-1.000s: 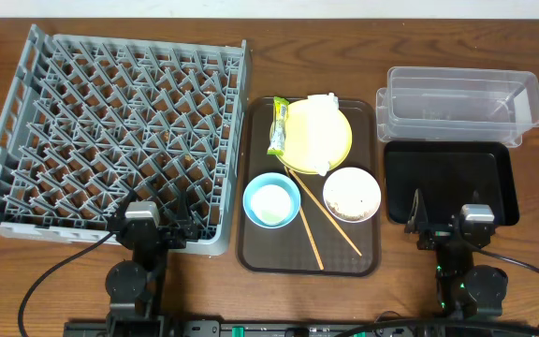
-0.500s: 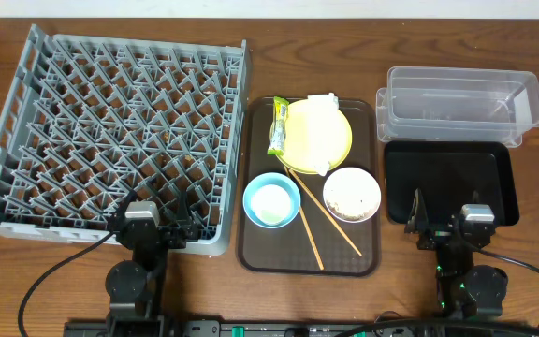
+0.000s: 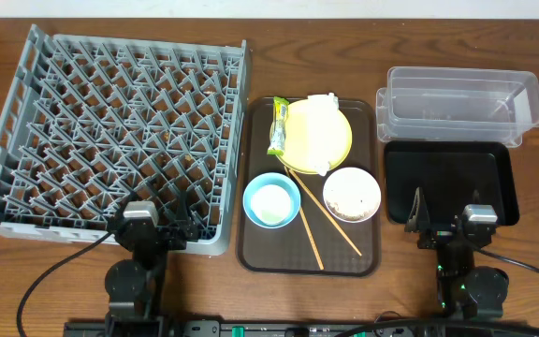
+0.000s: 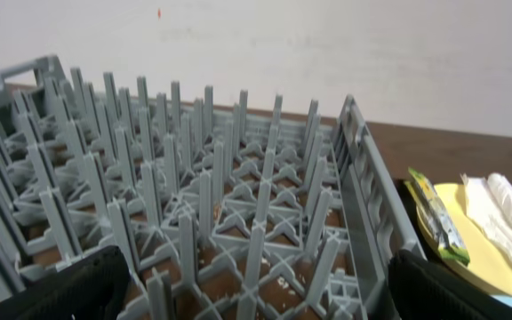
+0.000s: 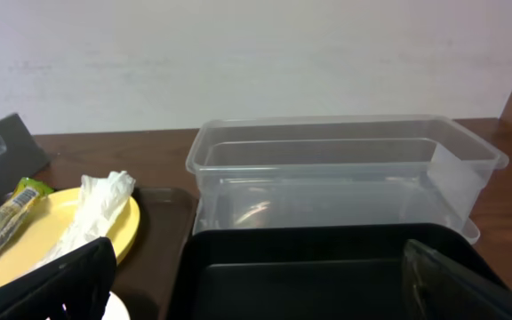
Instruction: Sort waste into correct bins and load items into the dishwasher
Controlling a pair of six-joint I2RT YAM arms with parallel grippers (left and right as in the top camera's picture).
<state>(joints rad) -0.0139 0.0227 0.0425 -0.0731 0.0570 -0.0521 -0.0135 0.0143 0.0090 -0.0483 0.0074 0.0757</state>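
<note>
On the brown serving tray (image 3: 255, 245) lie a yellow plate (image 3: 337, 140) carrying a green-yellow wrapper (image 3: 278, 126) and a crumpled white napkin (image 3: 322, 131), a light blue bowl (image 3: 271, 199), a white bowl (image 3: 352, 194) holding whitish scraps, and two chopsticks (image 3: 307, 234). The grey dish rack (image 3: 110, 131) fills the left side. At the right stand the clear tub (image 3: 461, 101) and the black tray (image 3: 452, 180). My left gripper (image 3: 152, 225) hangs open over the rack's near edge (image 4: 212, 204). My right gripper (image 3: 447, 225) stands open at the black tray's near edge (image 5: 327, 267).
The tub (image 5: 336, 169) lies just behind the black tray, with the plate (image 5: 127, 222) and napkin (image 5: 92, 209) to their left. Bare wooden table runs along the front edge beside both arm bases. A pale wall closes the far side.
</note>
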